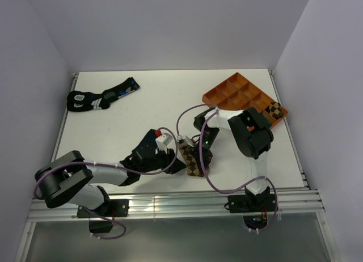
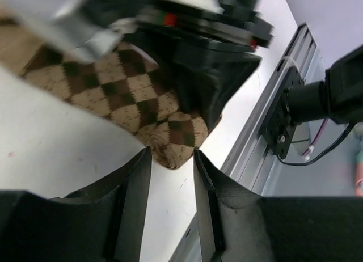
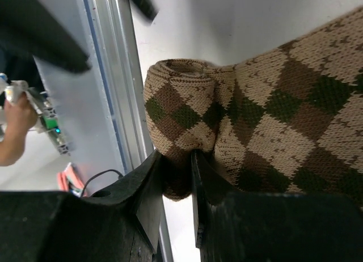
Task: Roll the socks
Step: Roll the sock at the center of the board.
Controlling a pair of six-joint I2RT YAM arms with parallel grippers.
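Top view: white surface (image 1: 142, 114) boxed in by white walls (image 1: 170, 24). Orange tray (image 1: 227, 92) sat far right, argyle bundle (image 1: 275, 110) in compartment at its right end. Black socks (image 1: 99, 97) lay far left. Centre, argyle sock (image 1: 191, 163) lay near front rail (image 1: 170, 201).

Left wrist: left gripper (image 2: 173, 160) jaws stood apart, sock's rounded end between tips. Black housing (image 2: 210, 75) loomed over sock, hid its upper part.

Right wrist: right gripper (image 3: 177, 165) jaws were clamped on fold of argyle sock, just beside rolled end. Rail ran alongside.
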